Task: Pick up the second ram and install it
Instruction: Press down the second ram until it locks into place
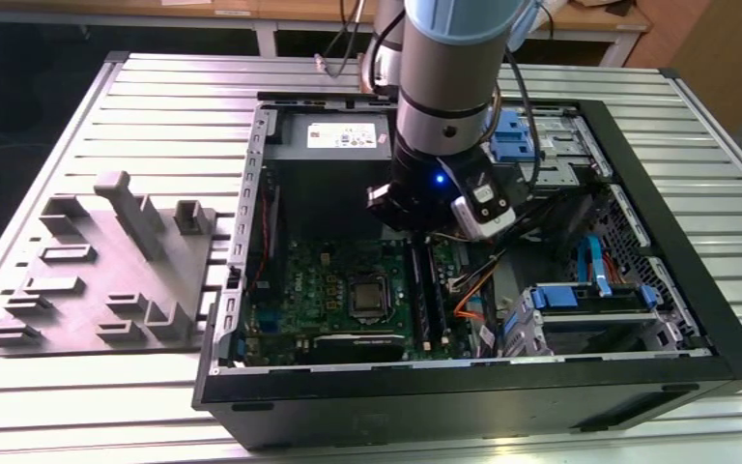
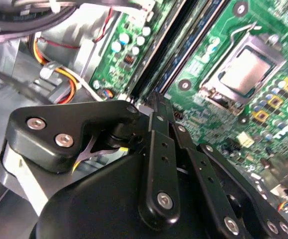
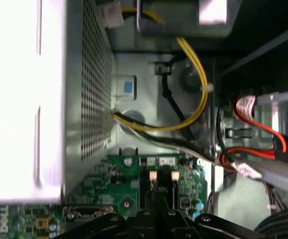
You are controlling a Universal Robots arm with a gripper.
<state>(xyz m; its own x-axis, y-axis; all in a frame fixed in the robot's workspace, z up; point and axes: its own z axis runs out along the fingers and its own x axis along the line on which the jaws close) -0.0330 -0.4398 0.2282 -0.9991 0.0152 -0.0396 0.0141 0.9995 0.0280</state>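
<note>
My gripper [image 1: 425, 232] hangs inside the open computer case [image 1: 694, 319], low over the green motherboard [image 1: 326, 280]. Its two dark fingers are shut together, and their tips [image 2: 155, 99] rest at the far end of the memory slots. The second ram [image 2: 170, 40] is a long dark strip standing on edge in a slot, running away from the fingertips; in the exterior view it is the dark line [image 1: 420, 295] next to the processor socket [image 1: 367, 293]. A second dark strip lies parallel beside it. In the first wrist view the gripper [image 3: 156, 201] sits just below the slots' white end latches [image 3: 153, 175].
The grey power-supply box [image 1: 332, 135] sits at the case's far end, with yellow and black cables [image 3: 194, 99] beside it. Orange cables [image 1: 474, 290] and a blue-handled drive cage [image 1: 578, 300] lie toward the exterior view's right. A grey fixture block [image 1: 100, 271] stands on the table at the left.
</note>
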